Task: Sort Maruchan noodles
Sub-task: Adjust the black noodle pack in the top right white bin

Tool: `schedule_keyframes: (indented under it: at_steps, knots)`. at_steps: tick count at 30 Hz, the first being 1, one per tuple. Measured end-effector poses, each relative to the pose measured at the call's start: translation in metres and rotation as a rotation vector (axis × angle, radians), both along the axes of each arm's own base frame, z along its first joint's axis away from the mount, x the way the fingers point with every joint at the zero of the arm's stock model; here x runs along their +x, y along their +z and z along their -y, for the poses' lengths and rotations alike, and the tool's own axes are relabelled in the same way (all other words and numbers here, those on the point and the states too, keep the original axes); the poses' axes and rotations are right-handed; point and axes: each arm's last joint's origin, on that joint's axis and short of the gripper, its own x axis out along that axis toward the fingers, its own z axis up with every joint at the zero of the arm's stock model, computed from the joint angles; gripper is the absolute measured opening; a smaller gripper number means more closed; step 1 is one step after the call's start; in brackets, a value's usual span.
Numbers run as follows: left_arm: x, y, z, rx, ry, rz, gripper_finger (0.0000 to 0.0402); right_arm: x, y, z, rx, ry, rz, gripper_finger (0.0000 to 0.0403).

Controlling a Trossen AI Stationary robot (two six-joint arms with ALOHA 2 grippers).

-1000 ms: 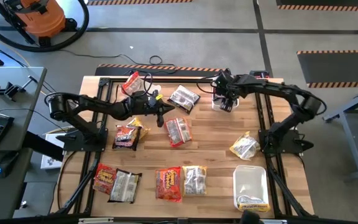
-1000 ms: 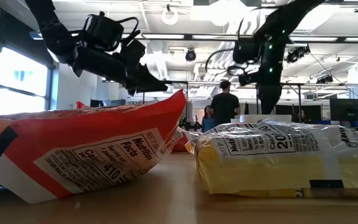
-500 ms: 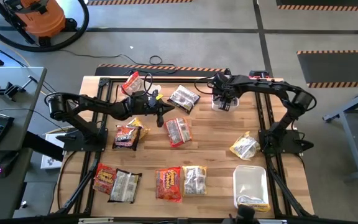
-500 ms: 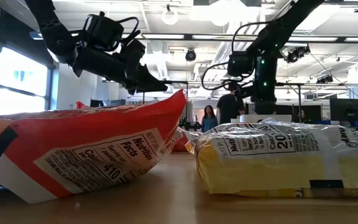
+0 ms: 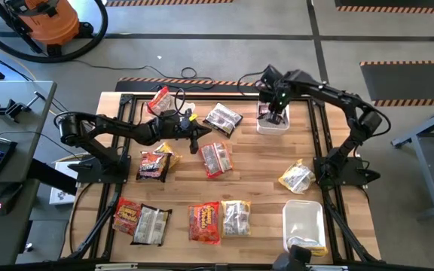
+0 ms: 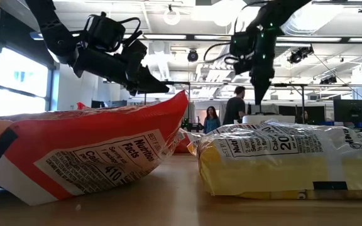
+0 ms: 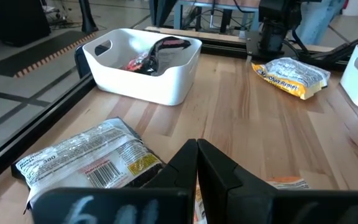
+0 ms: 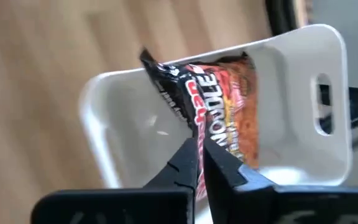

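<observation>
White bin (image 8: 328, 106) rim, right claw (image 8: 199, 149) closed above dark packet (image 8: 219, 102)

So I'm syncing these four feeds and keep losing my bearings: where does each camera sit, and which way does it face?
High view: above the table, looking straight down; both arms show.
Low view: at tabletop height, looking level past a red-orange packet and a yellow packet; both arms hang overhead.
Left wrist view: on the left arm, looking past the shut left gripper at a white bin.
Right wrist view: on the right arm, looking down past the shut right gripper into a bin holding a noodle packet.
Shared: high view also shows that bin.
</observation>
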Motion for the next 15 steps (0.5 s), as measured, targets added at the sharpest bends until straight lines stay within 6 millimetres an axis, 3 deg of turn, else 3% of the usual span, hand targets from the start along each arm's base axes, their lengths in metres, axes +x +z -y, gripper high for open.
schedule_keyframes:
  at_steps: [3,6,10,15]
  knots:
    - [0.000,0.000,0.000,0.000,0.000,0.000,0.0003,-0.005,0.009,0.004,0.028,-0.061,0.015,0.0002]
    - [0.000,0.000,0.000,-0.001,0.000,0.000,0.0003,-0.007,0.009,0.002,0.064,-0.093,0.006,0.0027]
    - [0.000,-0.001,0.000,-0.005,0.000,-0.012,0.0003,-0.002,0.000,-0.008,0.080,-0.106,-0.023,0.0106]
    - [-0.001,-0.002,0.000,-0.003,-0.002,-0.021,0.0003,0.000,-0.032,-0.010,-0.040,-0.180,-0.071,0.0226]
